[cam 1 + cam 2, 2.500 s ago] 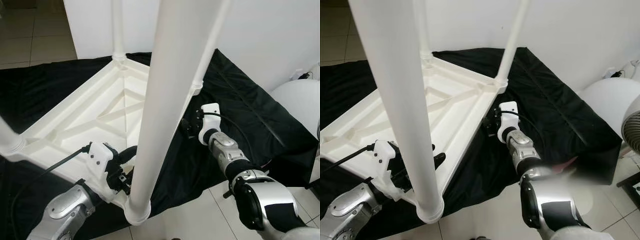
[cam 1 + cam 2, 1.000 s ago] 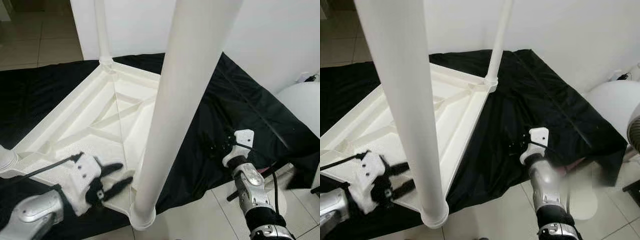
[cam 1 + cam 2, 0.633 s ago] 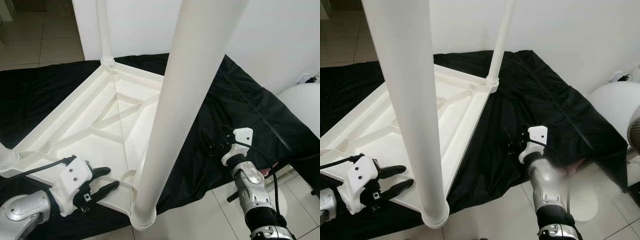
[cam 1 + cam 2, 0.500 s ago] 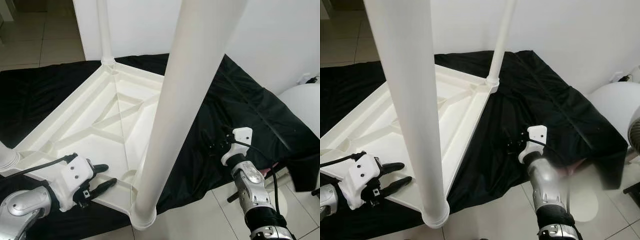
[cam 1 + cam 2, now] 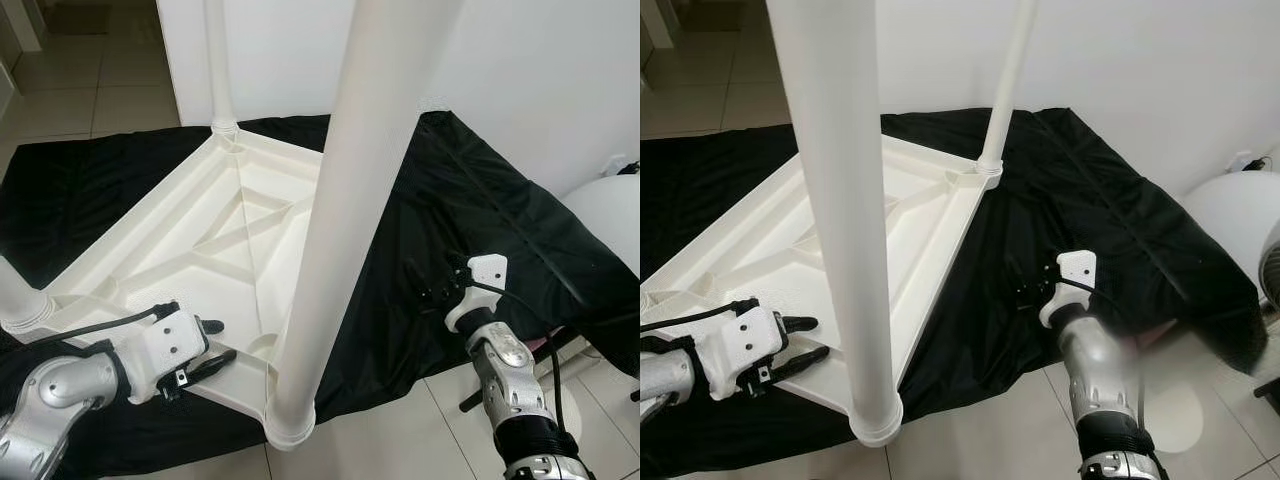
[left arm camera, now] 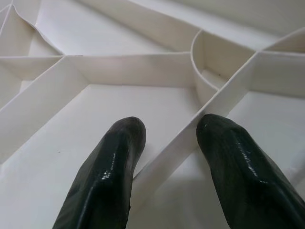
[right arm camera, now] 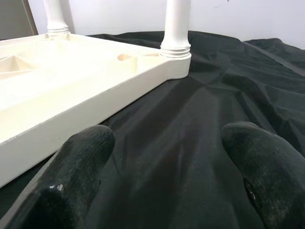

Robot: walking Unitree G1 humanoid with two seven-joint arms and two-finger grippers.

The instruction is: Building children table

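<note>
The white plastic children's table (image 5: 200, 240) lies upside down on a black cloth (image 5: 480, 220). Its legs stand upright: a thick near leg (image 5: 350, 200), a far leg (image 5: 218, 60) and another at the far right corner (image 5: 1005, 90). My left gripper (image 5: 213, 343) is at the table's near edge, open. In the left wrist view its fingers (image 6: 114, 162) straddle a thin rib (image 6: 171, 148) of the underside, beside a round socket (image 6: 205, 71). My right gripper (image 5: 428, 290) hangs open over the cloth, apart from the table's right edge (image 7: 86, 90).
A fourth leg's base (image 5: 15, 300) shows at the left edge. A white rounded object (image 5: 610, 205) and a fan grille (image 5: 1270, 270) stand at the right. Tiled floor (image 5: 400, 440) lies in front of the cloth, and a white wall (image 5: 540, 70) is behind.
My left gripper has moved down and left, away from the near leg, its fingers now closer together around a rib. The camera shifted slightly. The right gripper has moved farther from the table.
</note>
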